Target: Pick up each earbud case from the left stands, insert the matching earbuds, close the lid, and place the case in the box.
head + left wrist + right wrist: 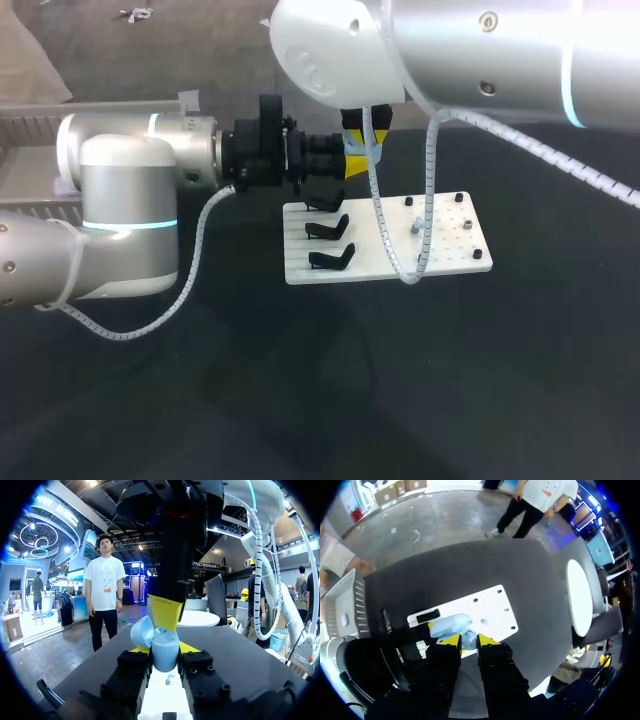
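Note:
A light blue earbud case (165,656) with its lid (141,631) flipped open is held upright, my left gripper (164,652) shut on its body from both sides. In the head view that gripper (340,152) hangs above the far left corner of the white board (450,235). My right gripper (165,612) comes straight down onto the case's open top. From its own wrist its tips (468,641) stand close together with a small light blue earbud (468,638) between them, next to the lid (447,625). Black stands (330,230) line the board's left side.
A grey slatted box (30,130) stands at the table's far left, seen also beside my left arm (342,610). The white board (490,605) has small pegs on its right half. Dark table lies around it.

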`<state>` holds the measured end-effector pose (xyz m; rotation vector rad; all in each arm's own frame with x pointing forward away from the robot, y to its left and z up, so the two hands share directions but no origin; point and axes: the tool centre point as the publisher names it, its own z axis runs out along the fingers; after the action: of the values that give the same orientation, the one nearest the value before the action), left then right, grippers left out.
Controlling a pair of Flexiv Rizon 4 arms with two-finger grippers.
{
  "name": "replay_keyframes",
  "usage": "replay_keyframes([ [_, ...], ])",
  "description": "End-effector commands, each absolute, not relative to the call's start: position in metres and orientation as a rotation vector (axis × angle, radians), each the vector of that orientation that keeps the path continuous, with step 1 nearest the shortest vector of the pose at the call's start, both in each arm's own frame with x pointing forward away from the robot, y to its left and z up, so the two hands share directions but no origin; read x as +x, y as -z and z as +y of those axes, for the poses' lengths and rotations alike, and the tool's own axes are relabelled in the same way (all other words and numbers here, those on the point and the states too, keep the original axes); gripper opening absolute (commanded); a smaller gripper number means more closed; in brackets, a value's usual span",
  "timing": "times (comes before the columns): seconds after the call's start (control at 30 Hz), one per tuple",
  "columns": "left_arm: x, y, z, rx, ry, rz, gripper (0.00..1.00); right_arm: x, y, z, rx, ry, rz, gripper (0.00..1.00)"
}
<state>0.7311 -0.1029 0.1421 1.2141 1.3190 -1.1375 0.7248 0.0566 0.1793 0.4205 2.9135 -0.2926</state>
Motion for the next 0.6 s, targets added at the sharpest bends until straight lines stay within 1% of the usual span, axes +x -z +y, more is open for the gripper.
replay_keyframes([
  [0.03,0.7310,-0.1423,-0.1033,1.210,1.134,1.314,0.00,0.7278,-0.1781,0.0583,0.420,0.298,2.919,0.00],
  [0.33,0.7310,-0.1423,-0.1033,1.210,1.134,1.314,0.00,0.7279,-0.1792,0.0599,0.417,0.284,2.925,0.00],
  [0.37,0.7310,-0.1423,-0.1033,1.210,1.134,1.314,0.00,0.7279,-0.1792,0.0599,0.416,0.283,2.926,0.08],
  [0.4,0.7310,-0.1423,-0.1033,1.210,1.134,1.314,0.00,0.7278,-0.1793,0.0600,0.416,0.282,2.927,0.13],
  [0.47,0.7310,-0.1423,-0.1033,1.210,1.134,1.314,0.00,0.7277,-0.1794,0.0601,0.416,0.281,2.927,0.20],
  [0.5,0.7310,-0.1423,-0.1033,1.210,1.134,1.314,0.00,0.7276,-0.1794,0.0602,0.416,0.282,2.928,0.22],
  [0.6,0.7310,-0.1423,-0.1033,1.210,1.134,1.314,0.00,0.7272,-0.1796,0.0607,0.415,0.280,2.929,0.23],
])
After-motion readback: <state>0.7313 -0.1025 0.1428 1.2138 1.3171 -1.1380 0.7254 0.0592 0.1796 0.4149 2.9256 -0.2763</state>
